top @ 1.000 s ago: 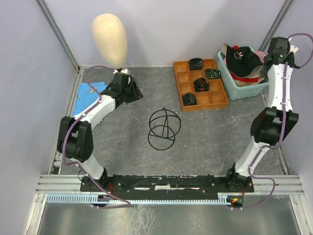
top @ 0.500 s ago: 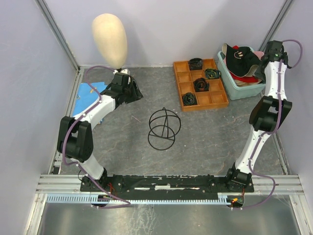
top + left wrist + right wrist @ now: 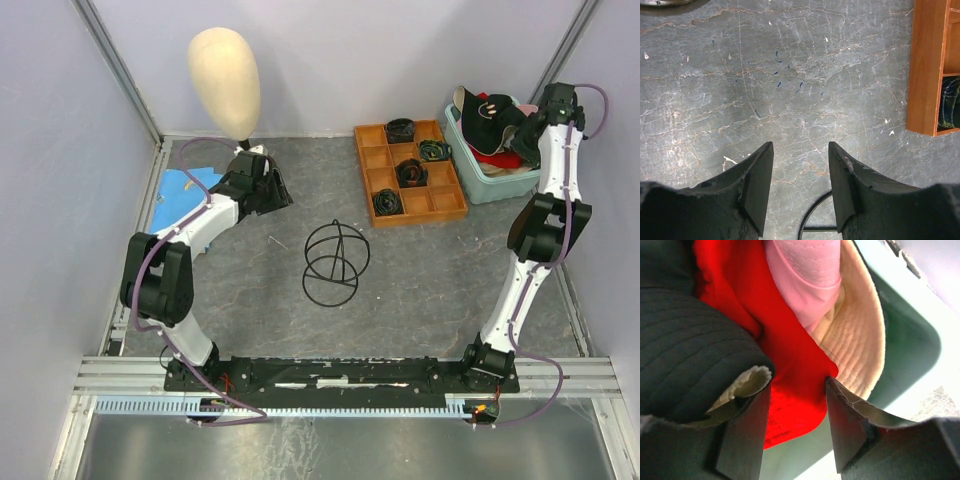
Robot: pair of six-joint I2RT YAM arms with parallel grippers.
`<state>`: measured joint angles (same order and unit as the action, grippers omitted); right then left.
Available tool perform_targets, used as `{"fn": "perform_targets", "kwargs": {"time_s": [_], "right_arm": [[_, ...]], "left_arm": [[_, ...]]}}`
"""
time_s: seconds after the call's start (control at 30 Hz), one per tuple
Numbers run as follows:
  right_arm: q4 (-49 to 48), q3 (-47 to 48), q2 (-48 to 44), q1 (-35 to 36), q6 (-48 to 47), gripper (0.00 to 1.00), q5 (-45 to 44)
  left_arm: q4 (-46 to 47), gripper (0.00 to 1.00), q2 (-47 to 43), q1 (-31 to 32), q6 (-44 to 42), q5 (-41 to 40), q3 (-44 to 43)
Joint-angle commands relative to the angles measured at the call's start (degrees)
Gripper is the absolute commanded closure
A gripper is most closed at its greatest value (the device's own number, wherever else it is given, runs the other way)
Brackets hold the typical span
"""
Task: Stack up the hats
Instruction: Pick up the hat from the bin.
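The hats lie piled in a teal tub [image 3: 520, 182] at the back right. A black cap with a pale logo [image 3: 490, 115] is on top, with red fabric [image 3: 500, 158] under it. My right gripper [image 3: 530, 128] is down in the pile. In the right wrist view the right gripper [image 3: 797, 390] is open, its jaws astride a red brim [image 3: 790, 370]. The black cap [image 3: 685, 340] is at its left, the pink hat [image 3: 805, 275] and a beige brim [image 3: 857, 335] beyond. My left gripper [image 3: 280, 190] is open and empty over the bare table [image 3: 800, 150]. The tan cap is partly visible.
A cream mannequin head [image 3: 225, 80] stands at the back left. A black wire sphere [image 3: 335, 262] sits mid-table and shows under the left jaws [image 3: 812, 225]. A wooden compartment tray [image 3: 410, 172] with dark coiled items lies beside the tub. Blue sheet [image 3: 185, 190] at left.
My right wrist has swung in from the tub's right side and down into the hat pile. The left arm has barely moved.
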<state>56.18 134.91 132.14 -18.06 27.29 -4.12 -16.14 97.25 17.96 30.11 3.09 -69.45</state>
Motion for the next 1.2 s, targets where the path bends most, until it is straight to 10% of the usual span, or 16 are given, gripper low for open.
{"fn": "perform_targets", "kwargs": {"time_s": [0.0,0.13,0.3,1.17], "right_arm": [[-2.3,3.2,2.9,1.3,1.2,0.44,3.4],[-2.7,3.4,3.4,1.6,0.6,0.51,2.3],[-5.0,2.8,-0.9,1.7,-0.6,1.0,-1.9],[-10.1,15.0,-23.6,1.3,-5.4,1.0,-11.2]], "left_arm": [[1.3,0.45,0.4,-0.4,-2.6,-0.6,-0.5],[0.9,0.45,0.5,-0.5,-2.8,-0.7,-0.7],[0.4,0.44,0.7,-0.7,-2.9,-0.9,-1.8],[-3.6,0.45,0.0,-0.6,-6.1,3.4,-9.9]]}}
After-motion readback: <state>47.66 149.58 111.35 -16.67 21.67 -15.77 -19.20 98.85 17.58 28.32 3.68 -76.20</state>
